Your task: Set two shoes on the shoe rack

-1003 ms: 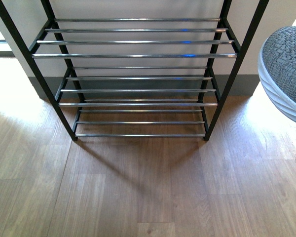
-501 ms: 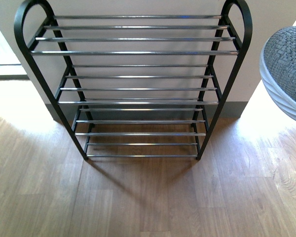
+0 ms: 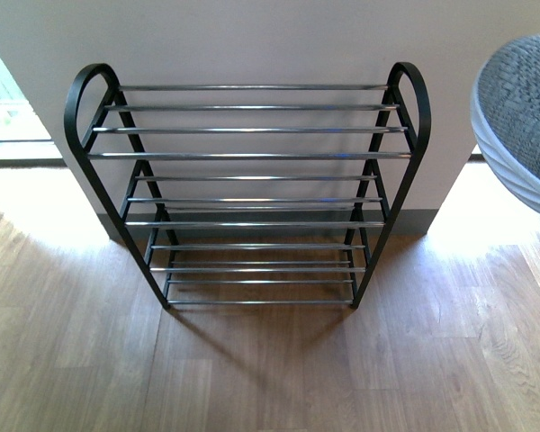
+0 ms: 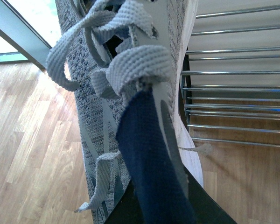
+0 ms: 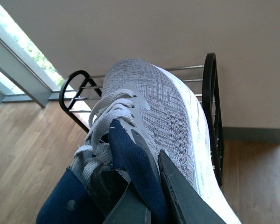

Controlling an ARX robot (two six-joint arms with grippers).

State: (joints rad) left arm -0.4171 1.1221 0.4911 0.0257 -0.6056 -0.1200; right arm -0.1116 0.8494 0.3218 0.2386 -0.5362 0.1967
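While neither shoe is on a shelf yet, both arms already carry one. The left end effector (image 4: 163, 205) is clenched on the dark tongue of the left-hand sneaker (image 4: 91, 116), whose loose laces hang free. The right end effector (image 5: 144, 186) is clamped in the same way on the dark lining of the right-hand sneaker (image 5: 163, 112).

The shoe rack (image 3: 249, 156) stands on the wooden floor (image 3: 252, 378) against the pale wall (image 3: 252, 40), squarely ahead of the robot, and none of its bars carries a shoe.

In the front view only the toe of the right-hand sneaker (image 3: 522, 117) shows. It is held high at the right edge, out past the rack's right post and well apart from it. The right wrist view shows this shoe's long axis running away from the end effector, toe first toward the middle of the rack.

The left-hand sneaker does not show in the front view. In its wrist view the bars lie just beside its white sole, with its length roughly across them.

Which arm is nearer the rack cannot be told for sure. The next move probably calls for carrying a toe forward over a shelf, with the sole level across several bars.
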